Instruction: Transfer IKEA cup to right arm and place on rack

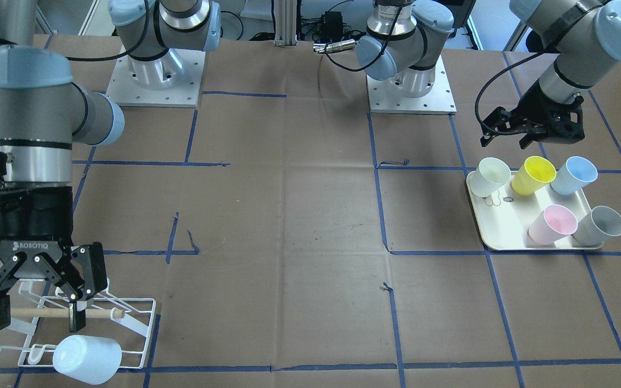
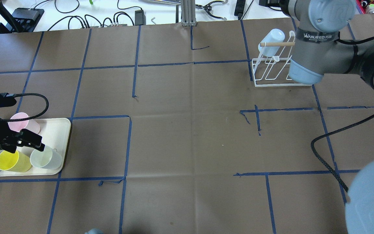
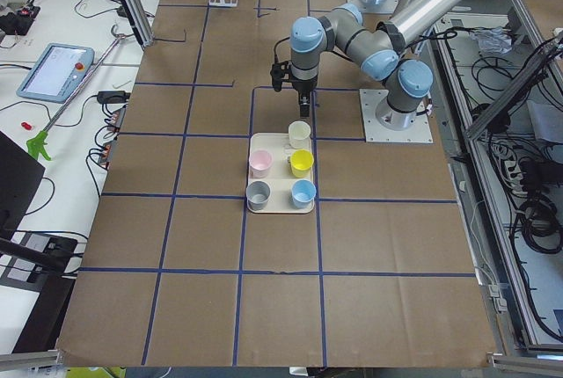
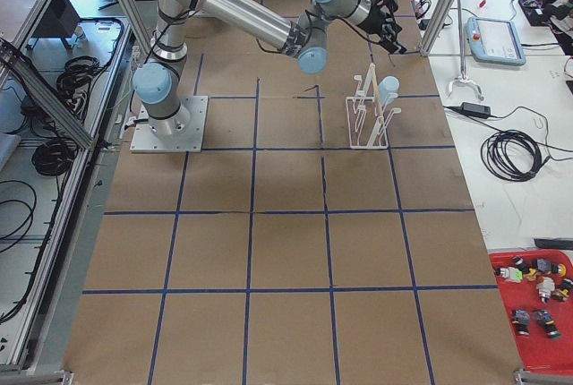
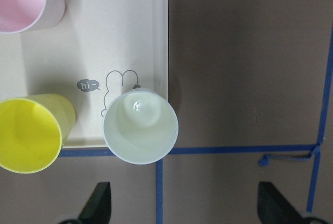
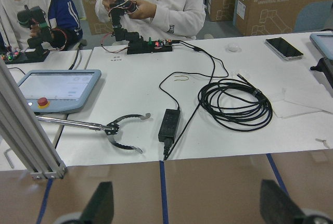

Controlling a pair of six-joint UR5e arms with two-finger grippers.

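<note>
Several IKEA cups stand on a cream tray (image 1: pixel 504 231): white (image 1: pixel 491 177), yellow (image 1: pixel 532 175), blue (image 1: pixel 573 175), pink (image 1: pixel 552 223) and grey (image 1: pixel 599 226). My left gripper (image 1: pixel 507 139) hangs open and empty just above the white cup (image 5: pixel 140 126), beside the tray's corner (image 5: pixel 156 5). The white wire rack (image 1: pixel 132 323) with its wooden dowel (image 1: pixel 46 312) holds a pale blue cup (image 1: pixel 87 359) upside down on a prong. My right gripper (image 1: pixel 38 319) is open and empty over the rack, above the dowel. In the overhead view the right gripper's fingers are out of frame.
The brown table (image 2: pixel 187 136) is marked with blue tape squares. The rack (image 2: pixel 271 74) stands at the far right, the tray (image 2: pixel 58 130) at the near left. Cables, a tablet and people at a white bench (image 6: pixel 171 94) lie beyond the table's far edge.
</note>
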